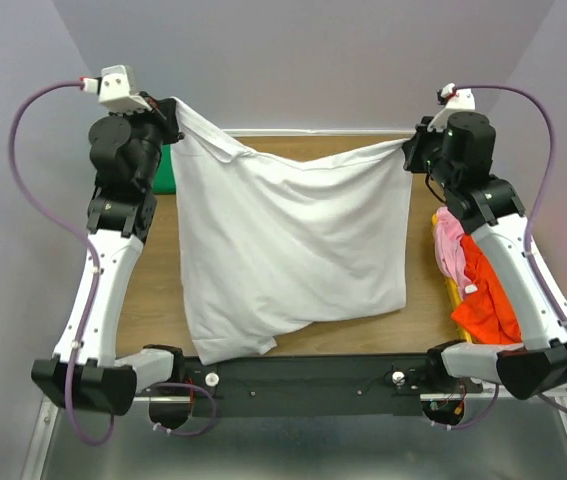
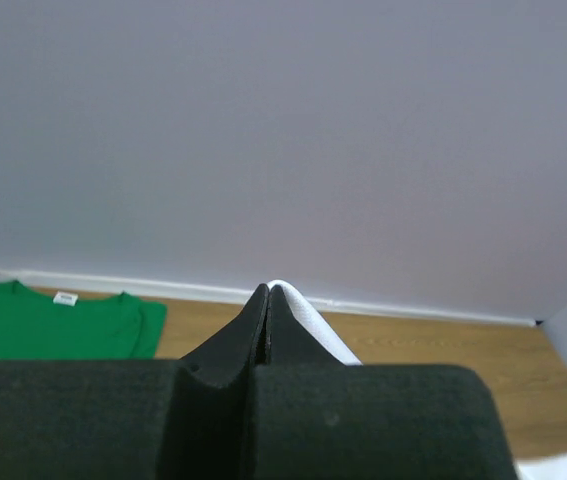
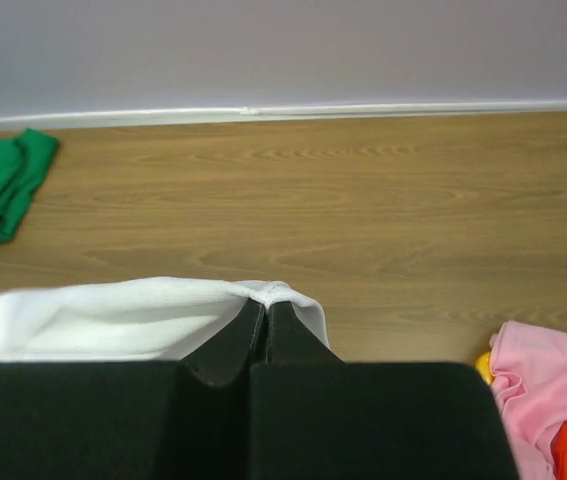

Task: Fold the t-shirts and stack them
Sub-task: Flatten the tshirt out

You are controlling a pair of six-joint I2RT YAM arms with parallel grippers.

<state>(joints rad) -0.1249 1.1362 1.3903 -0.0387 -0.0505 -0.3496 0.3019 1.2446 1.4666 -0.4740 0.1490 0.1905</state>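
A: State of left gripper [image 1: 173, 112]?
B: Clamped on a white t-shirt [image 1: 293, 240] corner, above the counter [image 1: 148, 300] far-left. The right gripper [image 1: 411, 150] pinches the opposite corner.
A: Axis?
B: Held edge spans left-right between them; hem drapes toward the near edge.

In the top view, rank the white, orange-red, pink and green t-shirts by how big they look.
1. white cotton t-shirt
2. crumpled orange-red t-shirt
3. crumpled pink t-shirt
4. bright green t-shirt: only a sliver shows, so true size unsure
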